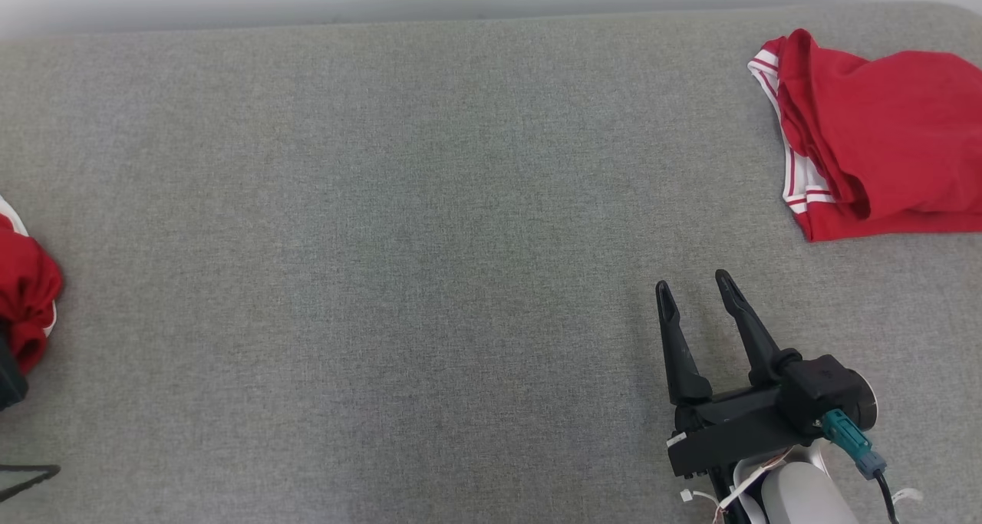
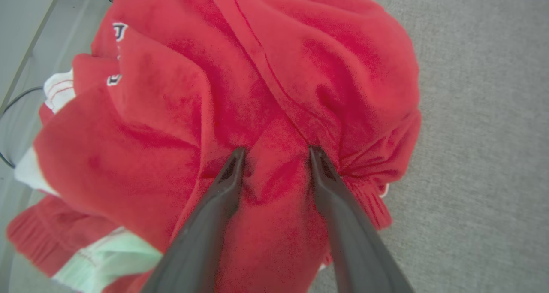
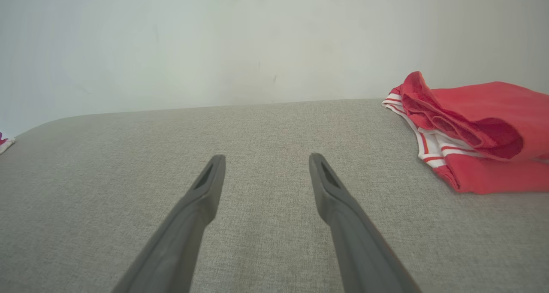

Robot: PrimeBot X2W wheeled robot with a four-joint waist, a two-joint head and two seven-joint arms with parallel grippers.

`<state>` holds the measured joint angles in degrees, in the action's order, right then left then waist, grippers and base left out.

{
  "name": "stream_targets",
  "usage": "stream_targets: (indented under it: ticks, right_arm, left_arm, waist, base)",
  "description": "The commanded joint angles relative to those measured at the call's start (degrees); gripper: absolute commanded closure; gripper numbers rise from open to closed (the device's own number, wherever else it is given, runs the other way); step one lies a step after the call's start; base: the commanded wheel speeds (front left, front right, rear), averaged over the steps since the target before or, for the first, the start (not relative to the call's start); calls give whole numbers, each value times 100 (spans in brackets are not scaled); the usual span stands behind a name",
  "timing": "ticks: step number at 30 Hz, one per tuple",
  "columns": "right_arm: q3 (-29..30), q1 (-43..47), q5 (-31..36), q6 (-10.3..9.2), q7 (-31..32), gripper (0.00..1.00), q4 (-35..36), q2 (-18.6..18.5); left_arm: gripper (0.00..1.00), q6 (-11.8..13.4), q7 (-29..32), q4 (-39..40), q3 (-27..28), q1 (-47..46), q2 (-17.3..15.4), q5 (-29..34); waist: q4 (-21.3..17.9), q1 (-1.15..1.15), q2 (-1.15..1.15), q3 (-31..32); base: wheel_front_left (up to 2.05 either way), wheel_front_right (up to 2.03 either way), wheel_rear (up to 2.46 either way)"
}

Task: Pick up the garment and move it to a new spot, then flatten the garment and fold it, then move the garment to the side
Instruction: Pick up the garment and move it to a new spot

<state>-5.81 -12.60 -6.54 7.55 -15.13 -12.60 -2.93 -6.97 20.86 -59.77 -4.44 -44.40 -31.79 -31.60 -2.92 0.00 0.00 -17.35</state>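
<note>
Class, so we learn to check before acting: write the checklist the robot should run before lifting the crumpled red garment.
1. Left tool straddles a fold of the crumpled garment: ok.
2. Grip closed on cloth: not ok, jaws apart.
3. Right tool open, holding nothing: ok.
4. Grey surface offers room for the new spot: ok.
5. Folded garment lies apart at far right: ok.

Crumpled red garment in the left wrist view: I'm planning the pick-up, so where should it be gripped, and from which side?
Probably the raised fold in the middle of the garment, coming in at a slant from above. The cloth bunches upward there into a ridge narrow enough to pinch, and the open fingers of the left gripper straddle it.
</note>
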Motion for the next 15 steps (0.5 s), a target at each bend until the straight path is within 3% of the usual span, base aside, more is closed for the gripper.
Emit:
stream_targets:
  ticks: [1,6,15]
  right_arm:
    - [-8,9,-28,-15,-4,0,-16,9]
    - [74,119,-11,-15,-4,0,-54,9]
    - [136,244,-54,-15,-4,0,-76,9]
  left_arm:
    - [100,44,-59,-63,-33,48,-19,48]
    - [100,11,-527,71,-200,-16,-11,215]
    - [100,-6,-1886,545,-242,-364,-20,308]
  waist:
    - [-11,0,0,27]
    - [35,0,0,169]
    - [163,0,0,527]
  base:
    - [0,0,0]
    - [0,0,0]
    - [0,0,0]
